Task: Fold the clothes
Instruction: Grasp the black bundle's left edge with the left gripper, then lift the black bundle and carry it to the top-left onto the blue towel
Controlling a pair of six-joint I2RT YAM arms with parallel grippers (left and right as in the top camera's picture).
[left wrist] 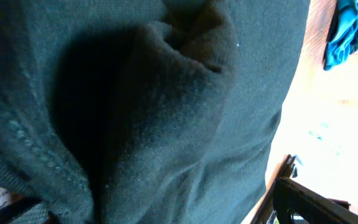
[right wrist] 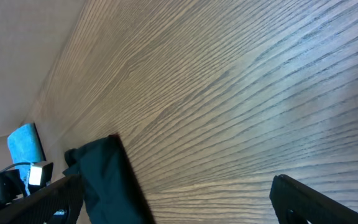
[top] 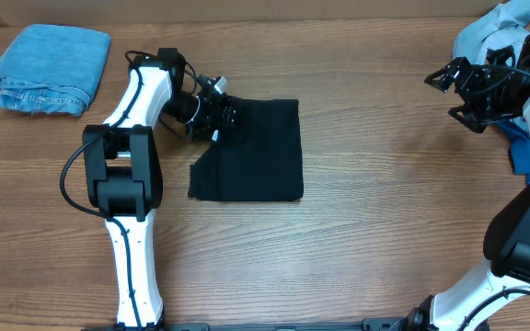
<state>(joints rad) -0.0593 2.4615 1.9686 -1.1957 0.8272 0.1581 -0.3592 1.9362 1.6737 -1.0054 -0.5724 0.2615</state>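
**Black T-shirt under the left claw**

Overhead: the folded shirt's corner lies beneath the released left claw. The right claw, also released, is well apart.
Left wrist: bunched cloth just ahead; gather every layer before clenching.
Right wrist: desk below.

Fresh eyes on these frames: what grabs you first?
The black shirt, folded into a rough rectangle in the middle of the table, with the left pincer open at its far-left corner. Then the folded denim at the far-left corner of the table. A loose heap of blue clothes sits at the far right, by the open right pincer.
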